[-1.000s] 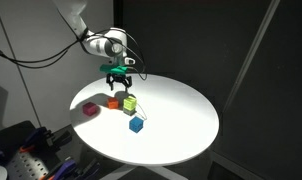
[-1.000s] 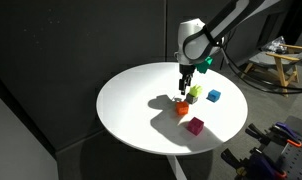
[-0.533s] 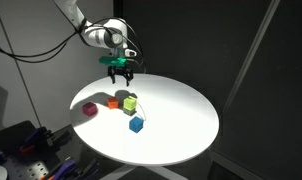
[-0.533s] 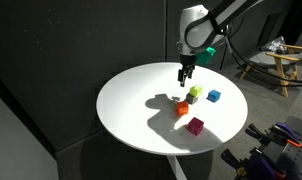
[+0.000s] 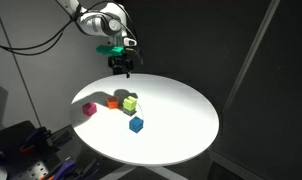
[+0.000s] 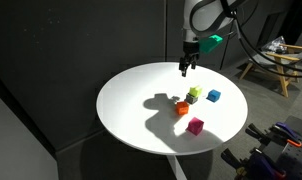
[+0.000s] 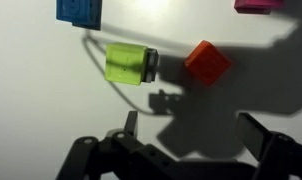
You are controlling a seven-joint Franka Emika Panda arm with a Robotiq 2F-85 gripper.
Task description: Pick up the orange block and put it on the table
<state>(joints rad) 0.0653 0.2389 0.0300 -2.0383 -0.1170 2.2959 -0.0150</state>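
Observation:
The orange block (image 5: 114, 102) (image 6: 181, 108) (image 7: 206, 62) lies on the round white table (image 5: 176, 120) (image 6: 131, 110) (image 7: 31, 90), next to the yellow-green cube (image 5: 130, 103) (image 6: 194, 93) (image 7: 129, 63). My gripper (image 5: 119, 66) (image 6: 186, 68) (image 7: 196, 130) hangs well above the blocks, open and empty. In the wrist view its two fingers frame bare tabletop below the orange block.
A blue cube (image 5: 136, 124) (image 6: 213, 96) (image 7: 79, 10) and a pink cube (image 5: 89, 109) (image 6: 195, 125) (image 7: 259, 5) also lie on the table. A dark curtain surrounds it. Cluttered equipment sits at the lower corner (image 5: 31, 155) and wooden furniture (image 6: 276, 65) beyond the table.
My gripper has risen straight up from just above the blocks, still open and empty. The blocks have not moved.

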